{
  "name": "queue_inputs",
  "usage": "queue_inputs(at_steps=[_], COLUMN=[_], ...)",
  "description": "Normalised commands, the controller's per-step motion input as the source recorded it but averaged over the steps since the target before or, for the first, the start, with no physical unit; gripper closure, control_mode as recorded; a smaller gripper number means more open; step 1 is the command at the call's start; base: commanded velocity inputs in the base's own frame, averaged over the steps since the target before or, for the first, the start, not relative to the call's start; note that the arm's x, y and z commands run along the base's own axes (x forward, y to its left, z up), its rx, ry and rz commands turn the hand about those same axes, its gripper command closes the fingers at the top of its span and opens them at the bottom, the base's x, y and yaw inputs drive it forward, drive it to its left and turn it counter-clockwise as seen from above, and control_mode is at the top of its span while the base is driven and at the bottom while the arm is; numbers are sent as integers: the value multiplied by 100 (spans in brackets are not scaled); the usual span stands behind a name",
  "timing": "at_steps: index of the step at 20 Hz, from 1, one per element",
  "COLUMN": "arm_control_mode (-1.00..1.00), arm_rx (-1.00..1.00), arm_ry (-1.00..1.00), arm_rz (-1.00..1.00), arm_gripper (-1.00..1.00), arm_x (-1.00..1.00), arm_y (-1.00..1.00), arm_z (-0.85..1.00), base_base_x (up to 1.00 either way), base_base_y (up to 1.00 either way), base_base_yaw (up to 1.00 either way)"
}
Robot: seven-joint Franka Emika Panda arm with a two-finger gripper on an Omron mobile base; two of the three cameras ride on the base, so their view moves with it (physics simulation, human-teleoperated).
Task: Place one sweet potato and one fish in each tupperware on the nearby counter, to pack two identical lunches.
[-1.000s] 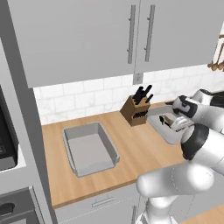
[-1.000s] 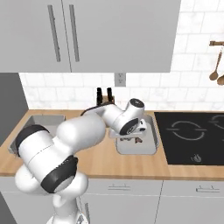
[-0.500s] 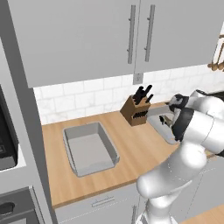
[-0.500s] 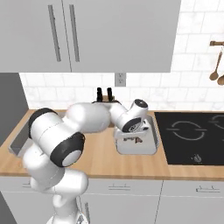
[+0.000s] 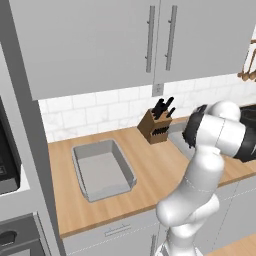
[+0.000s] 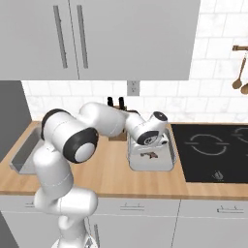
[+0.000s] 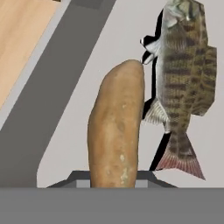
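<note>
The gripper (image 6: 151, 147) is clenched on a sweet potato (image 7: 116, 127), low inside the right-hand container (image 6: 167, 160) on the counter (image 6: 111, 169). A fish (image 7: 186, 83) lies in that container, just beside the potato. To finish well, the arm should set the potato flat on the floor beside the fish, then release and lift straight up. The other container (image 5: 102, 170) sits empty, well apart.

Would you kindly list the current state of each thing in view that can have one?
claw: shut on sweet potato
sweet potato: held over the right tupperware
fish: lying flat in the right tupperware
right tupperware: lidless, holds fish
left tupperware: lidless, empty
upper cabinet doors: closed
</note>
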Motion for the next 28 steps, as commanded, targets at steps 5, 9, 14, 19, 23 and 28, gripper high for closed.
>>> queue_inputs(at_steps=[5,9,14,19,23,28], arm_control_mode=[-100,-100,-100,-100,-100,-100], arm_rx=[0,0,0,0,-2,-5], arm_ry=[0,1,0,-11,-8,-2], arm_rz=[2,1,1,2,2,2], arm_gripper=[100,100,-100,-100,-100,-100], arm_x=[28,34,15,-32,-24,-26], arm_y=[0,0,0,4,27,36], arm_z=[-21,-21,-3,72,56,26], base_base_x=[0,0,0,0,0,0], base_base_y=[0,0,0,0,0,0], base_base_yaw=[0,0,0,0,0,0])
